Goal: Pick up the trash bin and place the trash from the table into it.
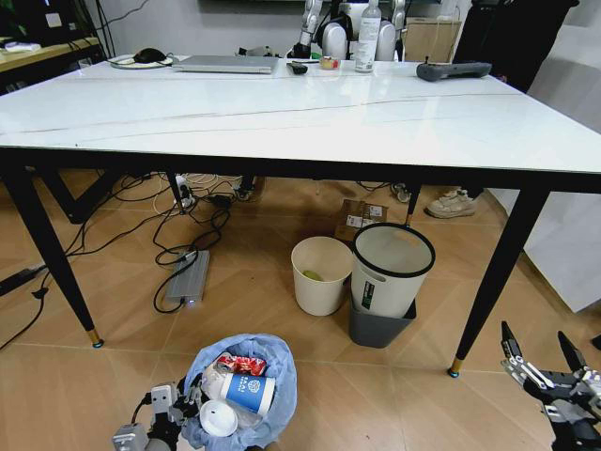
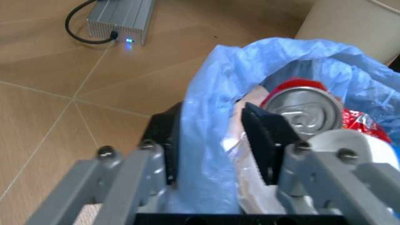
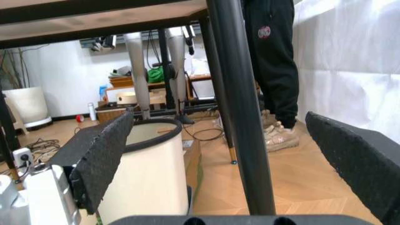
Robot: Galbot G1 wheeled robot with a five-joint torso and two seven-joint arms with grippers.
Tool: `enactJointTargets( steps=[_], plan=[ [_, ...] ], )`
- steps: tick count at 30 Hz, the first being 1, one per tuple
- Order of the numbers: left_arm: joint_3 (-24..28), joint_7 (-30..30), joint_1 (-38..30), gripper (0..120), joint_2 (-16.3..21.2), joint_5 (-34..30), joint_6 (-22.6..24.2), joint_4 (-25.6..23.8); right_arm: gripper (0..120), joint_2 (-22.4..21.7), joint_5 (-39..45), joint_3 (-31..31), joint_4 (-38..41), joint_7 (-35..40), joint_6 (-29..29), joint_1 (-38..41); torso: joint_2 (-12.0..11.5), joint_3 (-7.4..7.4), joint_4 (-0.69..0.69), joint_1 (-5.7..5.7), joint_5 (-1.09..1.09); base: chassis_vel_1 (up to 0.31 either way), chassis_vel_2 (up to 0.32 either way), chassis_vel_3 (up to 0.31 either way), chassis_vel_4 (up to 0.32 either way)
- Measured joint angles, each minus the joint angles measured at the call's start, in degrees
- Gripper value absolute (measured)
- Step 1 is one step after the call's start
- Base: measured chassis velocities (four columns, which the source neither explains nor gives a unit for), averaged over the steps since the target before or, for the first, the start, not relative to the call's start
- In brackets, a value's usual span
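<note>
The trash bin (image 1: 239, 390), lined with a crinkled light-blue bag, stands on the floor in front of the table (image 1: 282, 113). In it lies trash: a blue-white paper cup (image 1: 249, 392), a white lid (image 1: 218, 418) and a crumpled red can (image 2: 306, 110). My left gripper (image 1: 169, 402) sits at the bin's left rim. In the left wrist view its pads (image 2: 265, 140) straddle the bag-covered rim (image 2: 209, 140), one outside and one inside, half open. My right gripper (image 1: 535, 336) hangs open low at the right, beside a black table leg (image 3: 240, 117).
Under the table stand a cream bin (image 1: 321, 272) and a white bin with a black rim (image 1: 390, 268) nested in a grey one (image 1: 380, 329). A grey power brick (image 1: 188, 277) and cables lie left. A laptop (image 1: 225, 64), a bottle (image 1: 366, 38) and a remote (image 1: 454, 69) sit at the table's far edge.
</note>
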Motion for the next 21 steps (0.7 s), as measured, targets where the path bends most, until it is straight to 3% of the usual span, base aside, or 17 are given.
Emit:
enactJointTargets(
  steps=[12, 18, 21],
  plan=[
    [0.0, 0.0, 1.5, 91, 0.1, 0.1, -0.1, -1.4, 100, 0.0, 0.0, 0.0, 0.0, 0.0, 0.0, 0.0, 0.0, 0.01, 0.0, 0.0, 0.0, 0.0, 0.0, 0.0, 0.0],
    [-0.1, -0.2, 2.9, 108, 0.0, 1.3, -1.1, -2.3, 100, 0.0, 0.0, 0.0, 0.0, 0.0, 0.0, 0.0, 0.0, 0.01, 0.0, 0.0, 0.0, 0.0, 0.0, 0.0, 0.0],
    [-0.3, -0.8, 3.4, 110, -0.1, 2.5, -2.1, -2.7, 100, 0.0, 0.0, 0.0, 0.0, 0.0, 0.0, 0.0, 0.0, 0.01, 0.0, 0.0, 0.0, 0.0, 0.0, 0.0, 0.0]
  ],
)
